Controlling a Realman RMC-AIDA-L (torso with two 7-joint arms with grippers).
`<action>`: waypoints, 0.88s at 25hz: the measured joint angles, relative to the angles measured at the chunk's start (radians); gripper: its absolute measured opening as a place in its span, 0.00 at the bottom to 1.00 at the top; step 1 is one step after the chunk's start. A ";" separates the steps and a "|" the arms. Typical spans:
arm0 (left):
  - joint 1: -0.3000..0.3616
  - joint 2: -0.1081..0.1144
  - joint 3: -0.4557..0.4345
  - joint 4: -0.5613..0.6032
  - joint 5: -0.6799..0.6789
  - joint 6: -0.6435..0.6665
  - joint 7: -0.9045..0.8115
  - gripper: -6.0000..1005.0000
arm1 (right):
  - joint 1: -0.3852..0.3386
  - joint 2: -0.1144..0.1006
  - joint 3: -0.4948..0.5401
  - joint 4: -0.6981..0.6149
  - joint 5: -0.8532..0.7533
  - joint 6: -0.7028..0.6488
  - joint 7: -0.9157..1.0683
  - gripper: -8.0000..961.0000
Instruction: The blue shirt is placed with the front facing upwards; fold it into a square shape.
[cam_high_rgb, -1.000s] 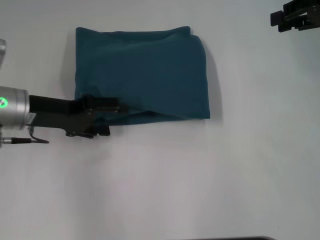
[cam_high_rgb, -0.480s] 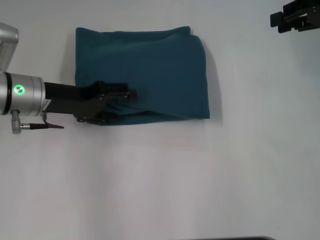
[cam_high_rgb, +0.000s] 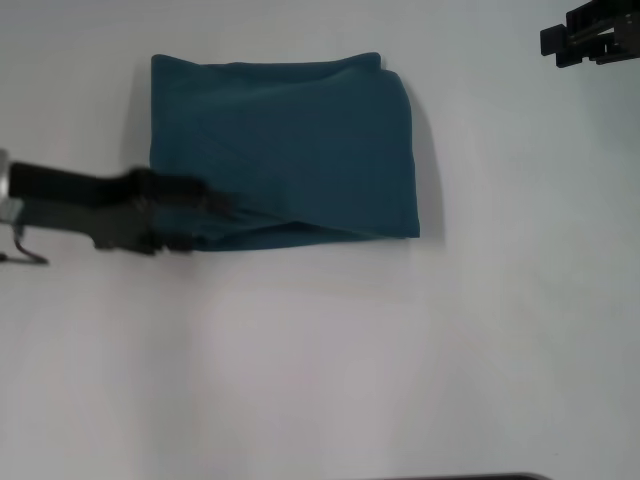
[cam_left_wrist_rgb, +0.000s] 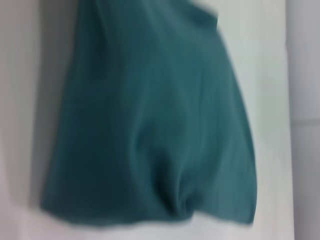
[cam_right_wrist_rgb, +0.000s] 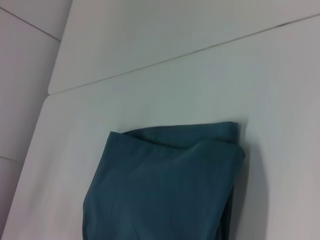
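The left gripper (cam_high_rgb: 215, 205) lay low over the near left corner of the blue shirt (cam_high_rgb: 290, 140), too smeared to tell whether its fingers were spread or pinching cloth, seemingly there to tidy that last edge. The shirt lay folded into a near-square packet at the far middle of the white table (cam_high_rgb: 400, 350), no lettering or tag showing. The right gripper (cam_high_rgb: 590, 40) sat parked at the far right.
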 joint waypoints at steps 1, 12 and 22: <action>0.001 0.004 -0.022 -0.010 -0.002 -0.009 0.000 0.90 | 0.000 0.000 0.000 0.000 0.000 0.000 0.000 0.36; -0.059 -0.022 -0.144 0.010 -0.006 -0.290 0.043 0.90 | 0.003 0.008 0.008 0.000 0.002 0.011 -0.016 0.36; -0.083 -0.025 -0.084 0.084 0.002 -0.406 0.053 0.90 | 0.009 0.010 0.012 0.000 0.003 0.012 -0.007 0.36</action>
